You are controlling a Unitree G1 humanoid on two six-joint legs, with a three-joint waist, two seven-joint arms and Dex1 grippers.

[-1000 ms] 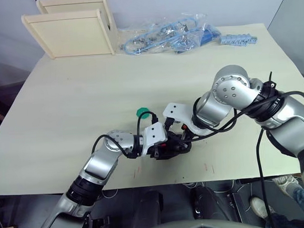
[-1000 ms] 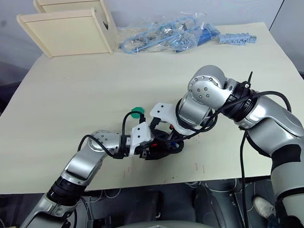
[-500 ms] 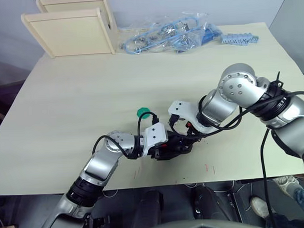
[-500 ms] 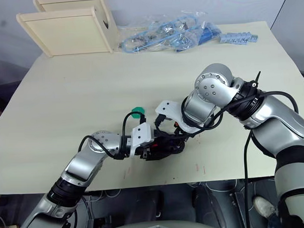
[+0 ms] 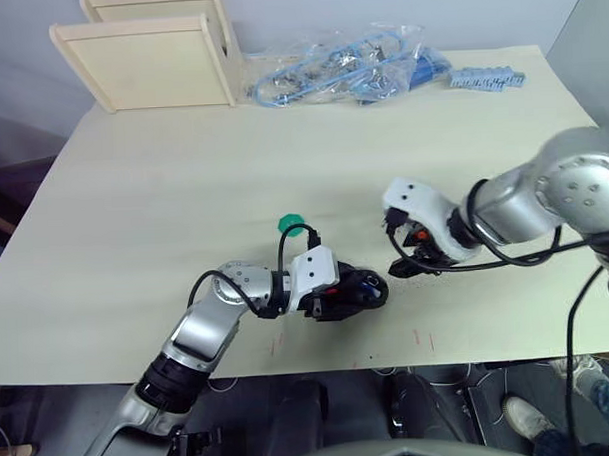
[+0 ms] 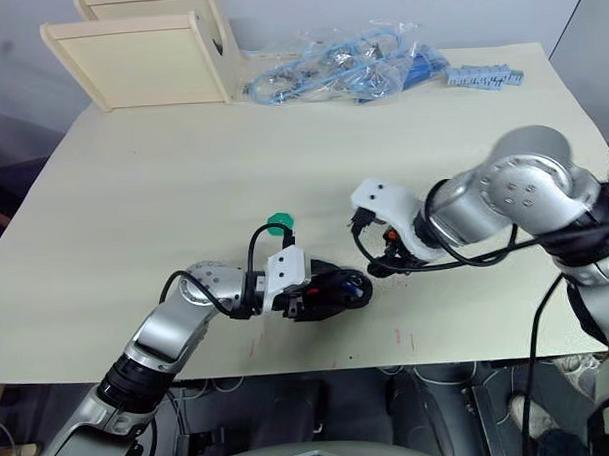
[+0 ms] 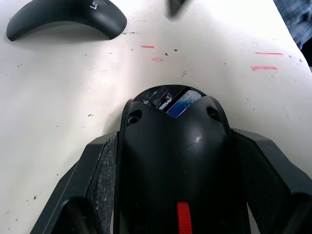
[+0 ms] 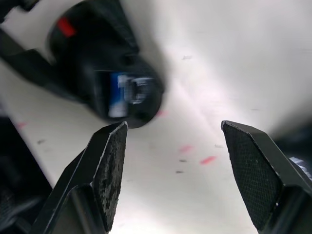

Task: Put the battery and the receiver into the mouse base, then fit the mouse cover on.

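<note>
The mouse base (image 7: 173,161) sits near the table's near edge, clamped in the left gripper (image 5: 339,295), battery (image 7: 182,103) seated inside. The right gripper (image 8: 168,165), fingers spread and empty, should fetch the mouse cover (image 7: 66,19) and align it squarely before pressing.

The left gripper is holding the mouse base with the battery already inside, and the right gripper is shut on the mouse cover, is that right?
Not quite. The right gripper is open and holds nothing, as the right wrist view shows. The left gripper does hold the mouse base with the battery inside.
</note>
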